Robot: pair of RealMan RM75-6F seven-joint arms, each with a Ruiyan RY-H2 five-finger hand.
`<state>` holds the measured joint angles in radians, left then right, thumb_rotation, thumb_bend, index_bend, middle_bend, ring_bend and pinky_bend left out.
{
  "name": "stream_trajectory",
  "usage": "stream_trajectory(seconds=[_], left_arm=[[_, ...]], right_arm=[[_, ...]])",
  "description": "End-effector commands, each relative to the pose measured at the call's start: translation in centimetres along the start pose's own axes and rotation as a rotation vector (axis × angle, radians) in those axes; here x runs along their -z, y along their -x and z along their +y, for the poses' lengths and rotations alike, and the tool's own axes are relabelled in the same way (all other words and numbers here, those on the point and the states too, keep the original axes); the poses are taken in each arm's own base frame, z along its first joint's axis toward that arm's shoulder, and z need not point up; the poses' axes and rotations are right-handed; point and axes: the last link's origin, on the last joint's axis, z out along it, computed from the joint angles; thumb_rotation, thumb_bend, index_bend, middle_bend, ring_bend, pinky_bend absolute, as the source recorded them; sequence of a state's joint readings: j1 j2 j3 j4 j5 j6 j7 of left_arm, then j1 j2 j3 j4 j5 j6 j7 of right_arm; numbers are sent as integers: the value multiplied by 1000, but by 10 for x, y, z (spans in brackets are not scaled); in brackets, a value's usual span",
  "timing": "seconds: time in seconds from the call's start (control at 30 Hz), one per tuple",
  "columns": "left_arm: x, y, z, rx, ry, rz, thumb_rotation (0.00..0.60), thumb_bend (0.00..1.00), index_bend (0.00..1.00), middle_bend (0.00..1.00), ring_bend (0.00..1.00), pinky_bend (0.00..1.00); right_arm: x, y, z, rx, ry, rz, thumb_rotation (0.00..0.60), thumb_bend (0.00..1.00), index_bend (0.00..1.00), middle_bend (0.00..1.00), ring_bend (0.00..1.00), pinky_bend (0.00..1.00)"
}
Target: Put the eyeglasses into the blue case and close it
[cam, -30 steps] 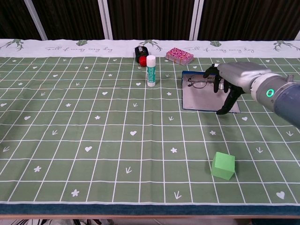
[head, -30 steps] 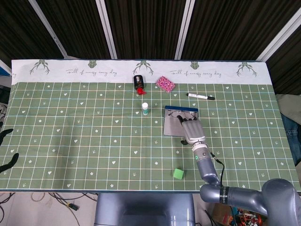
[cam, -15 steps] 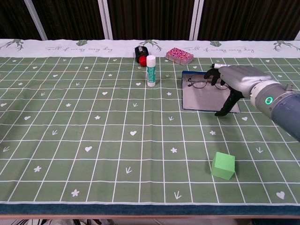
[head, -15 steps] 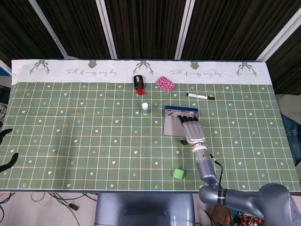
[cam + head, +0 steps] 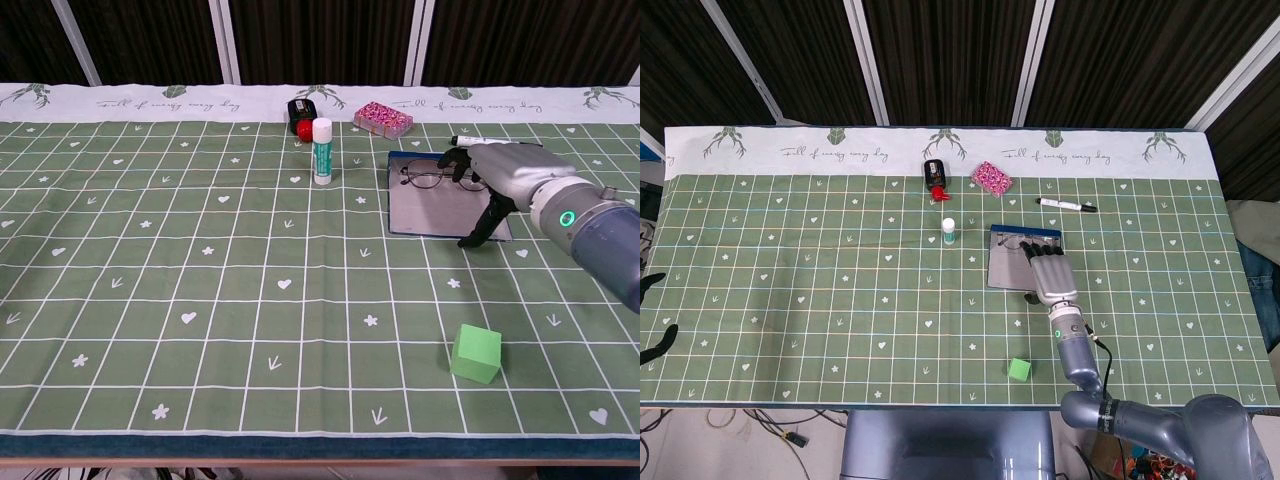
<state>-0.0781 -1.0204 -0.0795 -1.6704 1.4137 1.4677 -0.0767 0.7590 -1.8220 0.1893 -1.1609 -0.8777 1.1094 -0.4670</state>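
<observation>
The blue case (image 5: pixel 1005 268) lies open and flat right of the table's middle, its grey lining (image 5: pixel 435 210) facing up. The eyeglasses (image 5: pixel 425 177) rest inside it along the far edge, thin and dark in the head view (image 5: pixel 1012 241). My right hand (image 5: pixel 1050 278) hovers over the case's right half, palm down. Its fingers reach the right end of the glasses and its thumb (image 5: pixel 480 228) points down at the case's near right corner. It grips nothing that I can see. Only the dark fingertips of my left hand (image 5: pixel 652 338) show at the left edge, spread apart and holding nothing.
A white glue stick (image 5: pixel 322 150) stands left of the case. A green cube (image 5: pixel 476 353) sits near the front edge. At the back lie a black and red object (image 5: pixel 301 115), a pink box (image 5: pixel 383 117) and a marker (image 5: pixel 1066 205).
My right hand has hardly moved over the case, fingers still at the glasses. The glasses and case have not moved.
</observation>
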Motion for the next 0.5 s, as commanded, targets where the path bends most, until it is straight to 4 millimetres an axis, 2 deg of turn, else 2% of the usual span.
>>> stream_trajectory(seconds=[0.03, 0.23, 0.5], left_arm=[[0, 0, 0, -1, 0, -1, 600, 315, 168, 0, 0, 0], [0, 0, 0, 2, 0, 2, 600, 314, 168, 0, 0, 0], [0, 0, 0, 0, -3, 0, 600, 315, 168, 0, 0, 0]], right_arm=[[0, 1, 0, -1, 1, -3, 600, 192, 183, 238, 239, 234], [-2, 4, 1, 3, 4, -3, 600, 196, 182, 238, 239, 234], [-2, 5, 1, -1, 3, -3, 600, 277, 183, 238, 239, 234]])
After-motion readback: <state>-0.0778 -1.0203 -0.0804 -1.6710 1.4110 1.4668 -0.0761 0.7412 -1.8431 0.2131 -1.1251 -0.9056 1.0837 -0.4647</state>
